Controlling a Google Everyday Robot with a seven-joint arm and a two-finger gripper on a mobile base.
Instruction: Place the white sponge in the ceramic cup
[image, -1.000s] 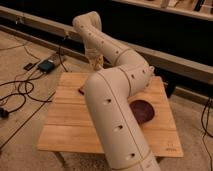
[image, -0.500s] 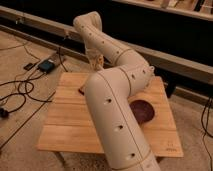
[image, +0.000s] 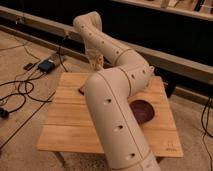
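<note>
My gripper (image: 96, 61) hangs down from the wrist over the far edge of the wooden table (image: 65, 125), behind my own big white arm (image: 115, 120). The white sponge and the ceramic cup do not show; my arm covers the middle of the table, where they may lie hidden. Nothing can be seen in the gripper from this view.
A purple bowl (image: 141, 110) sits on the table right of my arm. A small dark brown block (image: 81, 91) peeks out at the arm's left side. Cables and a small box (image: 47, 65) lie on the floor to the left. A dark wall with a ledge runs behind.
</note>
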